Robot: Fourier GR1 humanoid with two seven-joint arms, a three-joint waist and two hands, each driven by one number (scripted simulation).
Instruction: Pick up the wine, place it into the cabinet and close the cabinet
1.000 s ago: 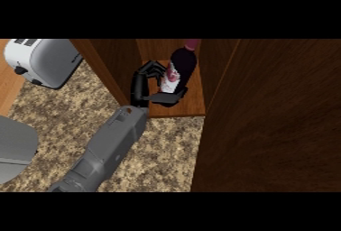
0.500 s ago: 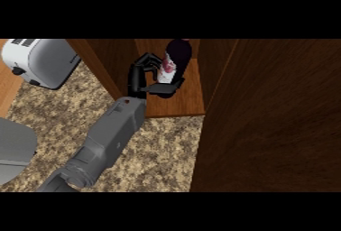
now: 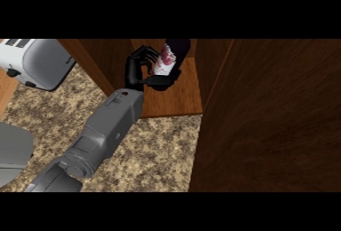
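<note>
The wine bottle [image 3: 170,55], dark with a white and red label, is inside the open wooden cabinet [image 3: 174,100], over its shelf floor near the back. My left hand [image 3: 142,71] is shut on it: the fingers curl over its left side and the thumb sits under its lower end. I cannot tell whether the bottle rests on the shelf. The grey forearm [image 3: 106,131] reaches up from the lower left across the counter. The cabinet door [image 3: 273,122] stands open as a broad brown panel on the right. My right hand does not show.
A white toaster [image 3: 34,59] stands on the speckled counter [image 3: 153,153] at the upper left. A grey rounded shape [image 3: 12,153] sits at the left edge. The cabinet's left wall [image 3: 93,63] is next to the hand.
My left hand has carried the bottle deeper into the cabinet, up and slightly left in the view. The forearm has stretched further forward.
</note>
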